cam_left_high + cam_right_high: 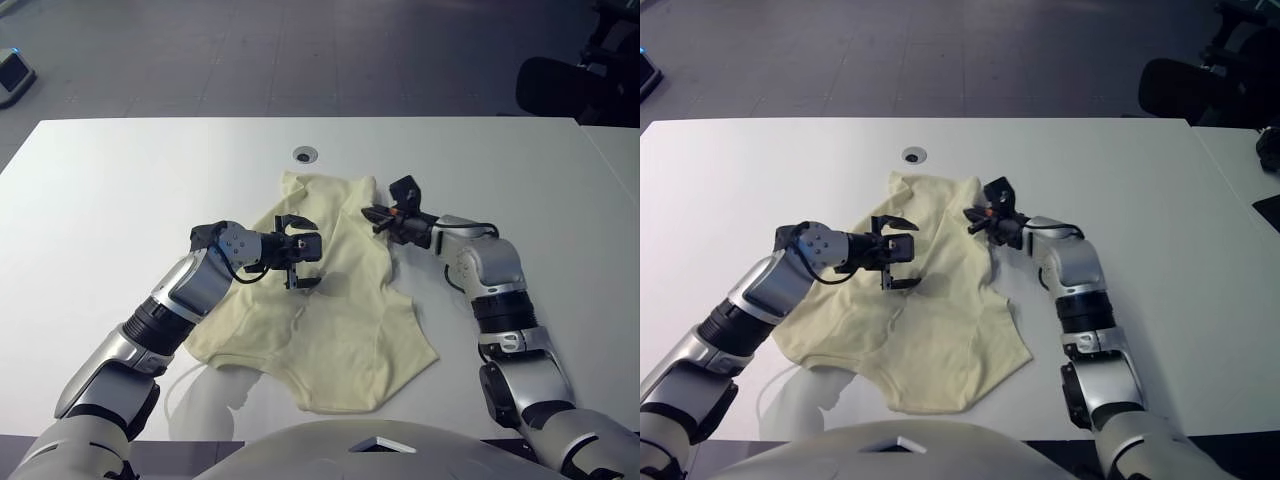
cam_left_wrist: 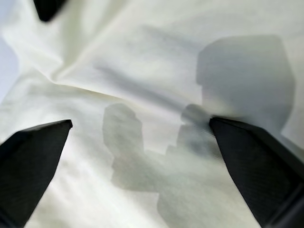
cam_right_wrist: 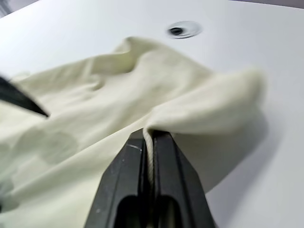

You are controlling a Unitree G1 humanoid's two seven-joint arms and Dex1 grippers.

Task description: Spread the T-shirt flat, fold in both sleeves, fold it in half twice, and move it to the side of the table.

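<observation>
Both eye views: rumpled T-shirt (image 1: pixel 340 330) lies on the desk (image 1: pixel 120 190), left hand (image 1: pixel 305 253) spread open just above it, right hand (image 1: pixel 378 218) at its far right edge. Left wrist: fingers (image 2: pixel 33 156) wide apart over cloth. Right wrist: fingers (image 3: pixel 166 171) pinch a fold.

Cream T-shirt (image 1: pixel 330 320), seemingly crumpled, mid-table

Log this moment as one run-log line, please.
T-shirt: rumpled, not yet folded | left gripper: open over T-shirt | right gripper: shut on raised T-shirt edge
</observation>
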